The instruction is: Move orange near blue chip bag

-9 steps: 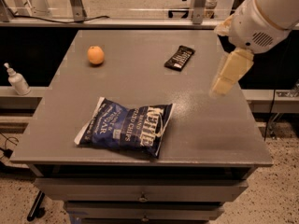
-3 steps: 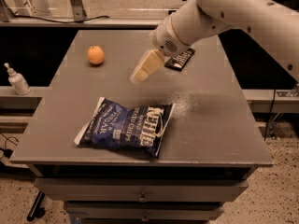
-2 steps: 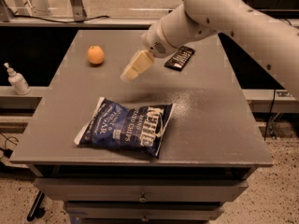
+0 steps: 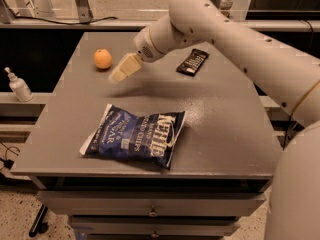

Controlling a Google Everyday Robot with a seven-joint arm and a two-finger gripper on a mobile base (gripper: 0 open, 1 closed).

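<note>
Gripper (image 4: 118, 74): located over the far left part of the table (image 4: 227, 116), at the end of the white arm (image 4: 235, 31) that reaches in from the right. It shows as a pale cream wedge angled down and to the left. Its tip lies just beside the orange (image 4: 102, 59), on that fruit's right and slightly nearer the camera, with a visible gap between the two. It appears to hang above the grey surface, with a soft shadow beneath it. No object is seen in its grasp. Whether it is open or closed cannot be told from this view.

Orange: resting on the table near the far left corner, alone and untouched.

Blue chip bag (image 4: 135, 136): lying flat near the front edge, left of centre, white lettering facing up. It is well apart from the orange, with bare table and the gripper's shadow between them.

Black wrapped bar (image 4: 192, 62): lying flat toward the far side, right of the gripper, partly under the line of the arm and clear of it.

Surroundings: a small white bottle (image 4: 19, 85) stands on a ledge left of the table. A drawer front (image 4: 150, 204) runs below the table's front edge.
</note>
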